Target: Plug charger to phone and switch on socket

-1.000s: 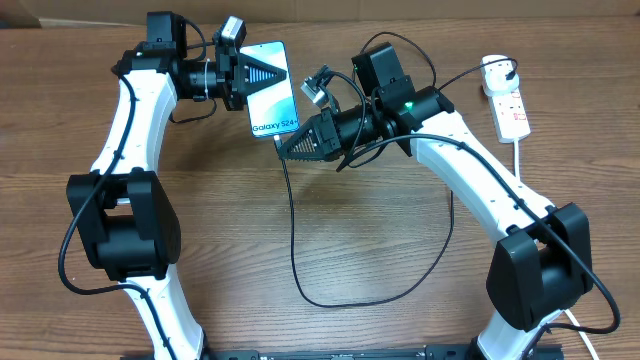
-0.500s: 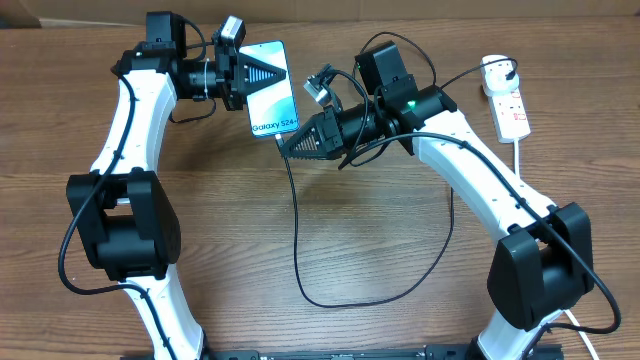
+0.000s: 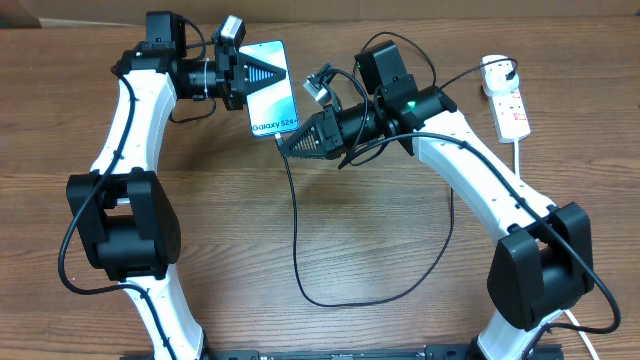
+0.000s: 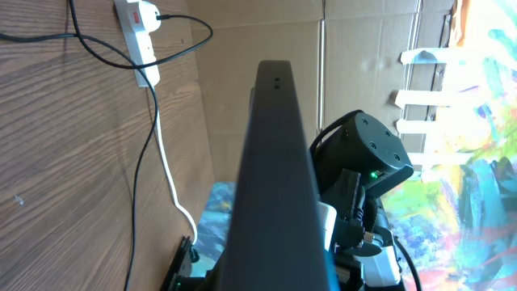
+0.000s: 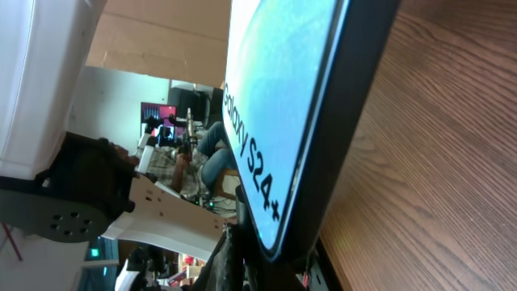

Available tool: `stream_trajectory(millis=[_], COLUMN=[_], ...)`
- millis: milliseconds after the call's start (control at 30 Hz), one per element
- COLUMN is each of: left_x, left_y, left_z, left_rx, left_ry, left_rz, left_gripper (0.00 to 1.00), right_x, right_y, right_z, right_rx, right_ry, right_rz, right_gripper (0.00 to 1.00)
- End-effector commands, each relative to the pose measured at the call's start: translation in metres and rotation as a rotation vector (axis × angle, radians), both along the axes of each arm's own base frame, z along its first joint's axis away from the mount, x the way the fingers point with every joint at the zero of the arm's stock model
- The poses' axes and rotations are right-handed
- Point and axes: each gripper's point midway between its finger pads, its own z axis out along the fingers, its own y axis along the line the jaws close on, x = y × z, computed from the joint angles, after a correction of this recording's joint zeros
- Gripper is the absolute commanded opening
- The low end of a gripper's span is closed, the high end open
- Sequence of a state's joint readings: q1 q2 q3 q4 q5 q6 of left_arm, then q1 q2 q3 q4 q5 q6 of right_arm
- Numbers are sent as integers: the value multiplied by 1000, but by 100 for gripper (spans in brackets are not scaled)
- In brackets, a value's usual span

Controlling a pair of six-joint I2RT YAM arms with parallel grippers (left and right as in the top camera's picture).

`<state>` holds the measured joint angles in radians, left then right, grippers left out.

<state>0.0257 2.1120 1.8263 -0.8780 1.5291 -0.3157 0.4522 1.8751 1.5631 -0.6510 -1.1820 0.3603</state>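
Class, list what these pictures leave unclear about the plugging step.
Whether the charger tip is in the phone port: it shows at the phone's bottom edge overhead, but too small to tell; the phone and fingers hide it in the right wrist view.
The socket switch position: too small overhead and in the left wrist view.

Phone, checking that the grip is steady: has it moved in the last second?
No. The phone sits just as far from the socket, overhead.

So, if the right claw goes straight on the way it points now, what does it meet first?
Most likely the phone, at its short edge by the Galaxy text; the left claw holds it. The right claw, gripping the charger, is very close; depth is unclear, so they may touch.
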Motion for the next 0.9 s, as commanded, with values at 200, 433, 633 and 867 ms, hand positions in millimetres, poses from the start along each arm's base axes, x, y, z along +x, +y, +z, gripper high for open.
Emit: stream_trajectory(millis=[200, 433, 633, 867], left_x=[-11, -11, -11, -11], left_y=[-10, -10, -10, -10], left_z=[25, 25, 25, 25], left_rx=[-28, -28, -28, -29], left_ry=[-44, -44, -44, -44], left_rz=[-35, -36, -36, -36], left_gripper=[4, 4, 4, 4], right_x=[10, 13, 13, 15], right_y=[-4, -5, -5, -4], right_z=[-2, -6, -7, -15], right_rx=[-5, -32, -37, -47], right_ry=[-7, 4, 8, 36], right_rz=[-29, -54, -57, -57], right_gripper=[4, 4, 4, 4])
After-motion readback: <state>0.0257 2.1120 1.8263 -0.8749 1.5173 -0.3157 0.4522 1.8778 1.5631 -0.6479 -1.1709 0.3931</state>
